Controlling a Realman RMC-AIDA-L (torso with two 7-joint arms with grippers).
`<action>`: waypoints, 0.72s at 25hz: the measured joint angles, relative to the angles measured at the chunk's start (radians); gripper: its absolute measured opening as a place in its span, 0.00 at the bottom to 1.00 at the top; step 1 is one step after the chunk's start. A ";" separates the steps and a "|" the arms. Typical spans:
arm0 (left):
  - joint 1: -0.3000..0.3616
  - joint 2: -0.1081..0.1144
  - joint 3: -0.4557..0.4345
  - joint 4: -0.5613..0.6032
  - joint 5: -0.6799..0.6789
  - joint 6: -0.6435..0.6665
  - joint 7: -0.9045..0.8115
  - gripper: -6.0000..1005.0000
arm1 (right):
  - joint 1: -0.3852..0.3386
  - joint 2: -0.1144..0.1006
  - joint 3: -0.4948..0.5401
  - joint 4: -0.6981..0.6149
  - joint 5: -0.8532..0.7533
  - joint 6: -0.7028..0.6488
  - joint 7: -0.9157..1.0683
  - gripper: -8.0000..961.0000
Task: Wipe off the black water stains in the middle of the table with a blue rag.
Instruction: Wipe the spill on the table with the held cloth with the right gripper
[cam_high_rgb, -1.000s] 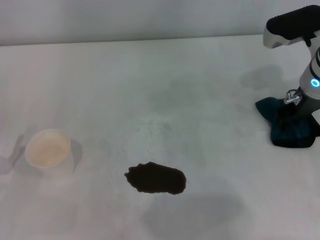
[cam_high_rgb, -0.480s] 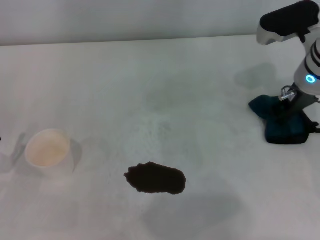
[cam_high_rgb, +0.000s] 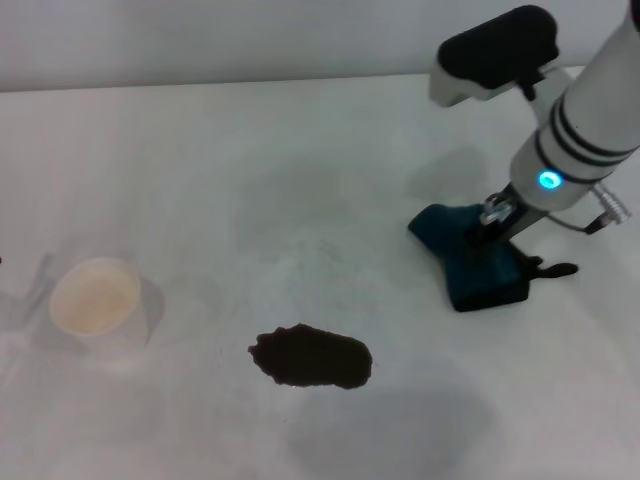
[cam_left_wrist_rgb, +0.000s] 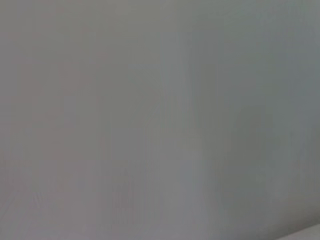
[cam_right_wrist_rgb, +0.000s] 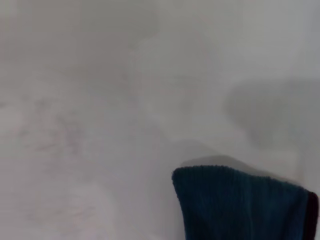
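The black water stain (cam_high_rgb: 311, 358) is a dark oval blotch on the white table (cam_high_rgb: 250, 180), near the front middle. The blue rag (cam_high_rgb: 470, 262) lies on the table to the right of the stain and a little farther back. My right gripper (cam_high_rgb: 500, 235) is closed on the rag, holding a fold of it between its fingers. The rag also shows in the right wrist view (cam_right_wrist_rgb: 240, 205). My left gripper is out of view; the left wrist view shows only a plain grey surface.
A cream-white paper cup (cam_high_rgb: 95, 298) stands on the table at the left front. The table's far edge (cam_high_rgb: 200, 85) meets a grey wall.
My right arm has moved left and a little forward, dragging the blue rag with it from the table's right edge toward the stain. The stain and cup have not moved.
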 joint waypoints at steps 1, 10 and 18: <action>-0.004 0.000 0.000 -0.001 -0.003 -0.003 0.000 0.88 | -0.007 0.000 -0.026 -0.024 0.006 0.004 0.015 0.09; -0.035 0.000 -0.001 -0.001 -0.006 -0.035 0.000 0.88 | -0.013 0.005 -0.288 -0.100 0.120 -0.047 0.163 0.09; -0.057 0.000 -0.001 -0.003 -0.006 -0.054 0.015 0.88 | 0.056 0.006 -0.501 -0.115 0.252 -0.159 0.270 0.09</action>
